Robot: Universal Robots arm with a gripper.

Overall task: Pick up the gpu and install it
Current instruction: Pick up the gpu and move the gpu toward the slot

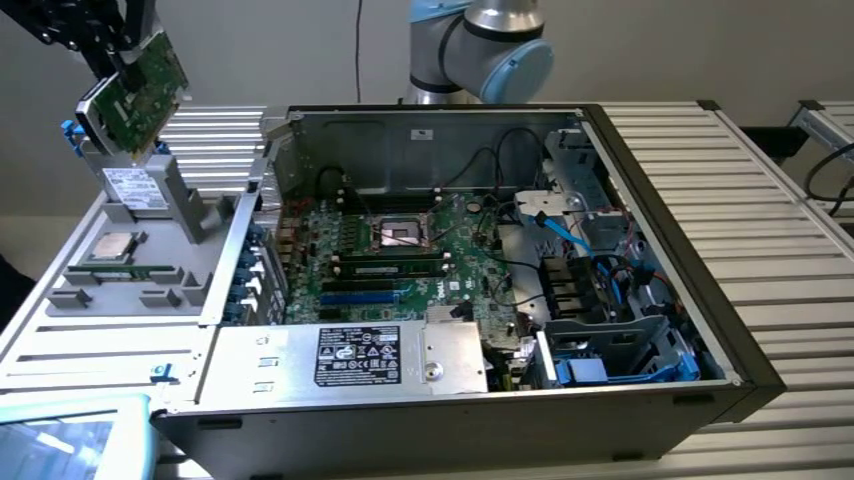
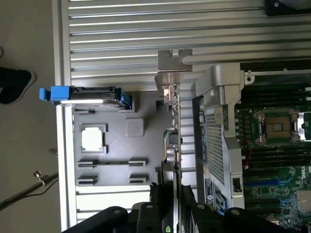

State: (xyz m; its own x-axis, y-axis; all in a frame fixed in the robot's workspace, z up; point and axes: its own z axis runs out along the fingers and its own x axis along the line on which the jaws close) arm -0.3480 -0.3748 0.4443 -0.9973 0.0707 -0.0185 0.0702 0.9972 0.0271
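**Gpu (image 1: pixel 138 82) clamped in the gripper (image 2: pixel 175 206), in the air above the grey tray (image 2: pixel 121 150).**
You see the jaws closed on one end of the card. The gripper body is cut off at the frame edge. From the wrist the card shows edge-on, so its cooler cannot be made out; the silver bracket (image 2: pixel 174 65) is at the far end. Below lie the hard drive (image 1: pixel 134 187) and the CPU (image 1: pixel 112 246). Beyond, toward the exterior view's right, stands the open case (image 1: pixel 400 140).

1. The gpu (image 1: pixel 140 85) is showing a green board and a shiny silver end.
2. The gripper (image 2: pixel 174 204) is looking black.
3. The tray (image 1: pixel 67 300) is looking grey.
4. The table (image 1: pixel 747 180) is showing silver stripes.
5. The motherboard (image 1: pixel 461 250) is looking green, maybe with blue slots.
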